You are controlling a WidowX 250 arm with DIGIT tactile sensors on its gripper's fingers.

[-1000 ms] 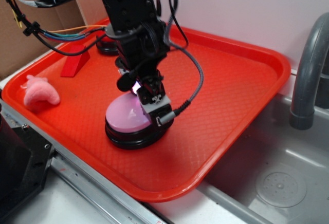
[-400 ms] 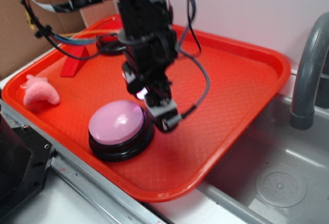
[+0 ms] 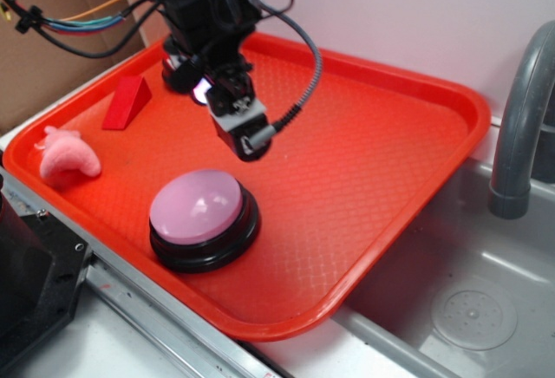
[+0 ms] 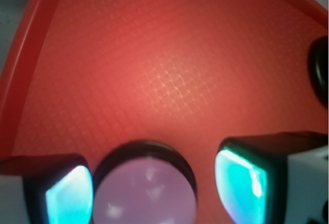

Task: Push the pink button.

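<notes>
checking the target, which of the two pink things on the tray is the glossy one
The pink button: a glossy pale dome on a black round base near the tray's front edge. The pink plush toy at the left edge is fuzzy.

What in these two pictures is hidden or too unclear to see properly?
- Second button, exterior view: mostly hidden behind the robot arm; its dome colour cannot be made out.
- Pink button, wrist view: its near part is cut off by the bottom edge.
- Gripper, exterior view: the finger gap is not visible from this angle.
- Tap, exterior view: cut off by the right edge.
</notes>
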